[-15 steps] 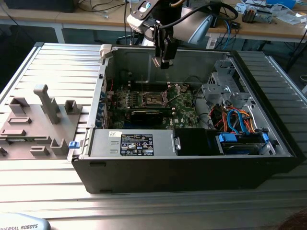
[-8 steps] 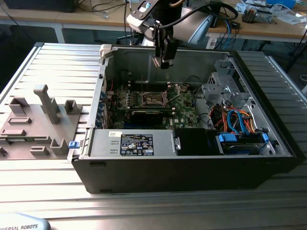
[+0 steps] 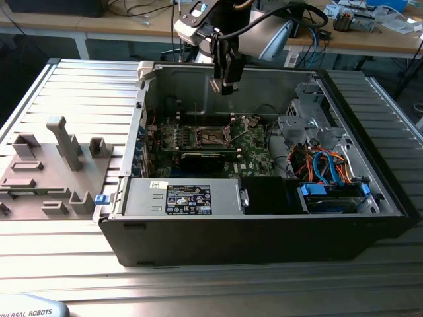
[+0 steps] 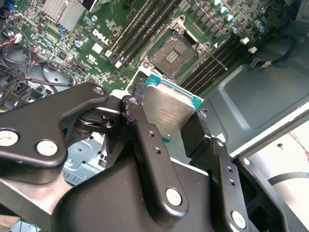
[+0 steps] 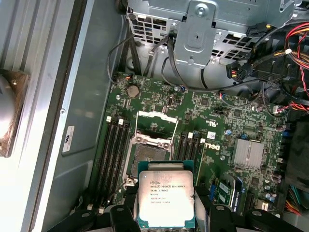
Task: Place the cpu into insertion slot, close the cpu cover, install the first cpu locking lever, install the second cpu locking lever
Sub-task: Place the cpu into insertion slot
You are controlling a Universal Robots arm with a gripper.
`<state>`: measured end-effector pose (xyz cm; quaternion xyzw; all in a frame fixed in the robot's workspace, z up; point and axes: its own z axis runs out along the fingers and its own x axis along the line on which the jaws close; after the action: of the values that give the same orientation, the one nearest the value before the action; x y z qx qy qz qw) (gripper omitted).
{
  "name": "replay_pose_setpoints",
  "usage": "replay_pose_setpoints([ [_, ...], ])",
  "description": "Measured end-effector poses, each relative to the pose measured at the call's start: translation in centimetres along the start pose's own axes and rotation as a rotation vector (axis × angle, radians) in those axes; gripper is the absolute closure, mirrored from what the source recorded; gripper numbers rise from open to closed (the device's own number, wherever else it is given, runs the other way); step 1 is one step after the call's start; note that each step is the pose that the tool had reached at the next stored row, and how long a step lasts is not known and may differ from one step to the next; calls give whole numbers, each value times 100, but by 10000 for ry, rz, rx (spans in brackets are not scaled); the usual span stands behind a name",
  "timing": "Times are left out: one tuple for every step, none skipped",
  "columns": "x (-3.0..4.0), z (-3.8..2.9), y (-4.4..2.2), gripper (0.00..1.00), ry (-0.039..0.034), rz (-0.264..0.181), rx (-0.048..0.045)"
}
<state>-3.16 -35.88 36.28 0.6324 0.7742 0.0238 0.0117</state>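
The gripper (image 4: pixel 169 126) is clamped on the cpu (image 5: pixel 166 195), its two black fingers (image 4: pixel 145 140) pinching opposite edges, with the metal top facing the first wrist view. I judge that the first step, placing the chip, is in hand and not yet done. The insertion slot (image 5: pixel 147 157) lies bare and dark, well apart from the chip, and in the exterior view the gripper hangs at about twelve o'clock from it, near the case's upper edge. The cpu cover (image 5: pixel 155 140) stands swung open at the socket's far edge, and a thin lever rod (image 4: pixel 218 61) lies off to one side, so the opening looks free. Seating calls for the chip to be squared to the socket and brought down flat, since a tilt could catch the contacts. Memory slots (image 5: pixel 116 154) flank the socket closely on both sides, leaving little room for the fingers. Farther off in the exterior view, a drive cage (image 3: pixel 301 122) sits at three o'clock from the socket, the power supply (image 3: pixel 182 198) at six, and a grey fixture tray (image 3: pixel 53 165) at nine, outside the case.
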Motion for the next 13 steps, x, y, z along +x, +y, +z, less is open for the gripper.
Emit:
replay_pose_setpoints([
  [0, 0, 0, 46, 0, 4, 0],
  [0, 0, 0, 46, 0, 12, 1],
  [0, 0, 0, 46, -1, 19, 0],
  [0, 0, 0, 46, -1, 24, 0],
  [0, 0, 0, 46, -1, 28, 0],
  [0, 0, 0, 46, -2, 36, 0],
  [0, 0, 0, 46, -2, 43, 0],
  [0, 0, 0, 46, -2, 48, -1],
  [0, 0, 0, 46, -3, 53, -1],
  [0, 0, 0, 46, -2, 62, -1],
  [0, 0, 0, 46, -3, 69, -1],
  [0, 0, 0, 46, -4, 77, -1],
  [0, 0, 0, 46, -4, 81, 0],
])
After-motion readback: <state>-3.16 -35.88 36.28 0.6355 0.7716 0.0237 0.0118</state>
